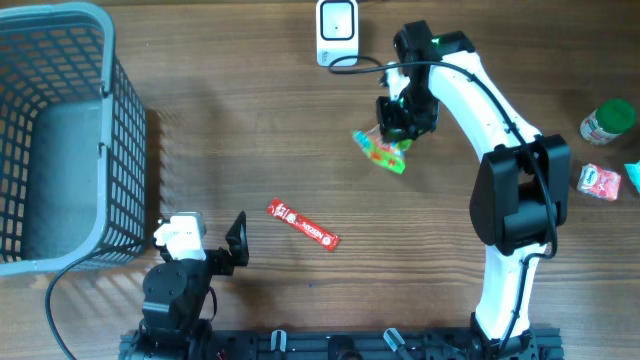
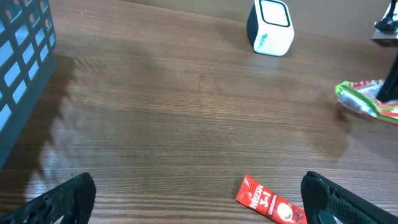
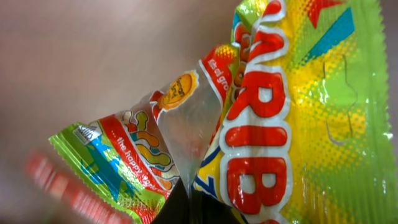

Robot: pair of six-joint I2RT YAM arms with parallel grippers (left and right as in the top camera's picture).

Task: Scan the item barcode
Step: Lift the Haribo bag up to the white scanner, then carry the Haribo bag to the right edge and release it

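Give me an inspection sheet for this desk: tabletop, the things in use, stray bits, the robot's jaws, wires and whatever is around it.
Surface: wooden table, no spills seen.
Job's things: candy bag gripped near the white scanner, not touching it.
Clutter: red sachet lying flat mid-table; green-lidded jar and pink packet at the right edge.
Grippers: left jaws wide open and empty; right jaws shut on the candy bag.
Cables: black cable curves across the table beside the left arm's base.
Surroundings: grey mesh basket on the left side; nothing seen beyond the table.
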